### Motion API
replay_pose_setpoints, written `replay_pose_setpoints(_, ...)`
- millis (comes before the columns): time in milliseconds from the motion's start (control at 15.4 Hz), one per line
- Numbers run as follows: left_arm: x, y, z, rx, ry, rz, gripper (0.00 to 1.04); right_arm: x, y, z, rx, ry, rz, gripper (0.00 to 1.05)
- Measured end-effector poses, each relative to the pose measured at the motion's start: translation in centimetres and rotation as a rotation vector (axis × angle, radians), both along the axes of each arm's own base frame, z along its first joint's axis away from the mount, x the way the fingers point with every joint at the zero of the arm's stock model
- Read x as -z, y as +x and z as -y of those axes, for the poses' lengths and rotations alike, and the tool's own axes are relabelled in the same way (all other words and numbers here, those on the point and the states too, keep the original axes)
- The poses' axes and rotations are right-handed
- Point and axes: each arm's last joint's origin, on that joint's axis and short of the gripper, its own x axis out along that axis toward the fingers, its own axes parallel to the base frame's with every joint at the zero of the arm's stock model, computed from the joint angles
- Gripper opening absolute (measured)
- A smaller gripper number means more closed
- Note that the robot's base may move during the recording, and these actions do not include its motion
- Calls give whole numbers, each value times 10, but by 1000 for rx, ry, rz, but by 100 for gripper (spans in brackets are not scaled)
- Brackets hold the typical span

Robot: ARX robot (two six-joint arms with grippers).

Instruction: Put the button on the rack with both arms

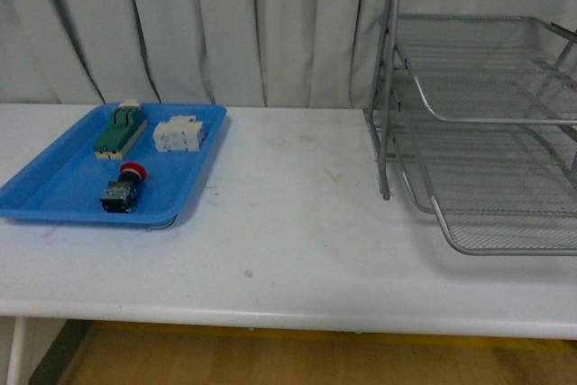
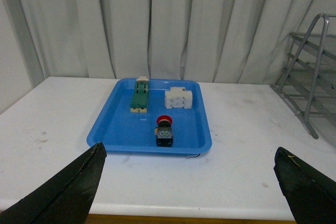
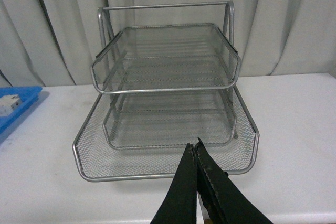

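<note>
Left tool (image 2: 189, 150) spread wide, squarely facing the red push-button (image 2: 164, 129) lying in the blue tray (image 2: 121, 124), cap pointing away; right tool (image 3: 193, 148) pinched shut before the two-tier mesh rack (image 3: 163, 90), well apart across the surface (image 1: 288, 223)

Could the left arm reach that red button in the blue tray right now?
Probably yes: the left end effector is open and faces the button, which lies by the near rim of the tray, with nothing between them.
</note>
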Motion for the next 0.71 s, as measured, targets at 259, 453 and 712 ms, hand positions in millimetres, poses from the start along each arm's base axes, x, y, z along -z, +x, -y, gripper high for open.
replay_pose_setpoints(259,0,0,0,0,0,0,98,-3,-9,-15,-8,-15,16,2)
replay_pose_setpoints(453,0,0,0,0,0,0,98,-5,-15,-15,2,-16,24,2)
replay_pose_setpoints(712,0,0,0,0,0,0,98,-4,-21,-15,2,-16,22,2)
